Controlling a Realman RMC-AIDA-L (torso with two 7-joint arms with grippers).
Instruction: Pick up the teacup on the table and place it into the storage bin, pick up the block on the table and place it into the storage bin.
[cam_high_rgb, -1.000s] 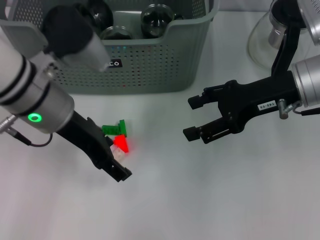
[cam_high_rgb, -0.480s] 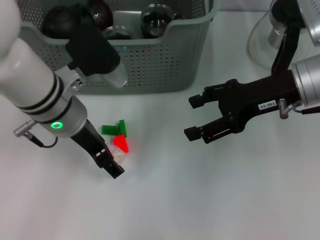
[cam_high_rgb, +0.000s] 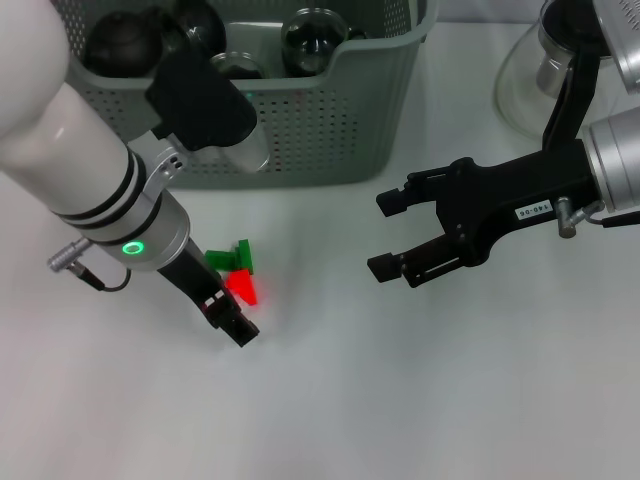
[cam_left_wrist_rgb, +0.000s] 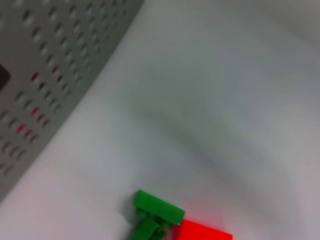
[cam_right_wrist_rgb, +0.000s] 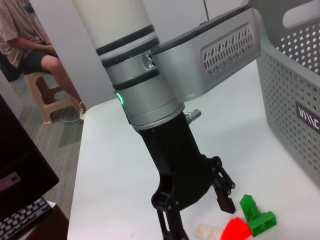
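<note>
The left gripper (cam_high_rgb: 232, 322), black fingers parted and empty, is lowered over the small cluster of red, green and pale plastic blocks (cam_high_rgb: 238, 275) on the matte white table (cam_high_rgb: 420, 400); the block step is judged unfinished. The right gripper (cam_high_rgb: 388, 235) is held open and empty, well apart. Behind, dark rounded glass teacups (cam_high_rgb: 310, 40) are seen inside the perforated grey-green plastic storage bin (cam_high_rgb: 330, 130), so that step appears done.
</note>
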